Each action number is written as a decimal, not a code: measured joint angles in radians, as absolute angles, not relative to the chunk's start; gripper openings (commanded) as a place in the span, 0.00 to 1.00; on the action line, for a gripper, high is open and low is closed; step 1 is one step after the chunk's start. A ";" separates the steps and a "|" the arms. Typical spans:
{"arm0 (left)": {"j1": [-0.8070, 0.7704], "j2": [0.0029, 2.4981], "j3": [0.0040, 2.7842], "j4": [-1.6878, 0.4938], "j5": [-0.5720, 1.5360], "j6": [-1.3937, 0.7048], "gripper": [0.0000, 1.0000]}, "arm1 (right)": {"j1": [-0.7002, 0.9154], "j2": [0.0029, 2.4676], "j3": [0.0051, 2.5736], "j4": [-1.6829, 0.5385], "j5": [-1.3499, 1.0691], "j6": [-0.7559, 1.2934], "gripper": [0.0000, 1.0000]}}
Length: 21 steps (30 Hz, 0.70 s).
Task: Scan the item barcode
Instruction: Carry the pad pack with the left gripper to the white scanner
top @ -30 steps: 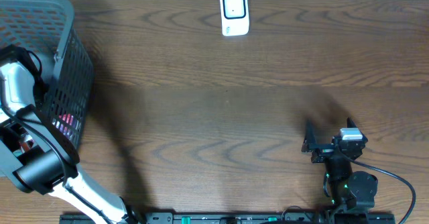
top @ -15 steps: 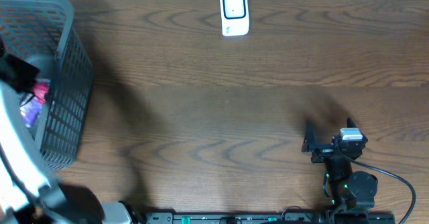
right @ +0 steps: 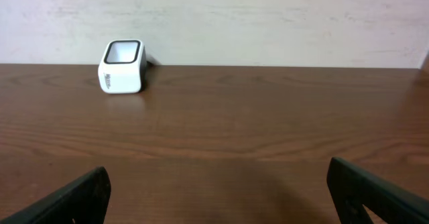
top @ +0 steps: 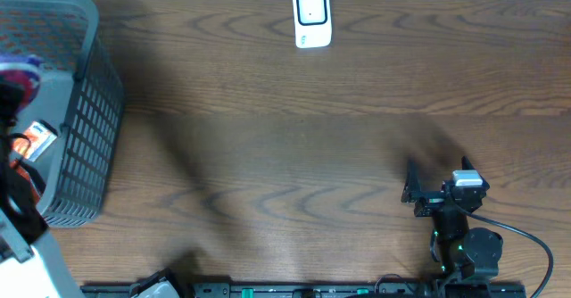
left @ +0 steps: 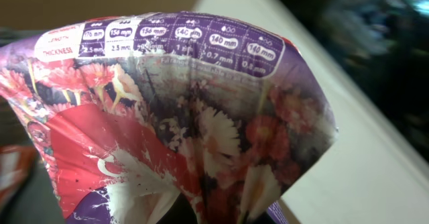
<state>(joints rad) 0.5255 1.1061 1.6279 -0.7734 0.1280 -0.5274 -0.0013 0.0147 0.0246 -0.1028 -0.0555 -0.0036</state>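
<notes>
The item is a crinkled purple and red packet (left: 181, 117) printed with flowers, and it fills the left wrist view. My left gripper (left: 214, 216) is shut on its lower end, the fingers hidden behind the foil. No barcode shows on this side. Overhead, the packet (top: 20, 73) is a purple blur above the basket at the far left edge. The white barcode scanner (top: 311, 17) stands at the table's far edge, also seen as scanner (right: 122, 66) from the right wrist. My right gripper (top: 424, 191) rests open near the front right, nothing between its fingers (right: 74, 197).
A grey mesh basket (top: 85, 111) stands at the left end of the table, with an orange and white pack (top: 37, 137) inside. A pale wall (right: 268, 16) runs behind the scanner. Brown wooden tabletop (top: 285, 155) lies between basket, scanner and right arm.
My left arm has risen out of the basket with the packet, which moved up and left in the overhead view. The right arm has not moved.
</notes>
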 measured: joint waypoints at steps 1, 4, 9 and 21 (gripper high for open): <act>0.498 1.098 1.628 -0.772 0.140 -0.524 0.07 | -0.001 0.015 0.025 -0.103 -0.056 -0.004 0.99; 0.403 1.095 1.628 -0.765 0.163 -0.483 0.07 | -0.001 0.015 0.025 -0.103 -0.056 -0.004 0.99; 0.215 1.113 1.628 -0.768 0.183 -0.378 0.07 | -0.002 0.015 0.025 -0.103 -0.056 -0.004 0.99; -0.144 1.163 1.628 -0.869 0.186 -0.236 0.07 | -0.001 0.015 0.025 -0.103 -0.056 -0.004 0.99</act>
<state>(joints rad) -0.1440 1.1633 1.6279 -0.8688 0.1864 -0.2356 -0.0013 0.0147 0.0246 -0.1028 -0.0559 -0.0036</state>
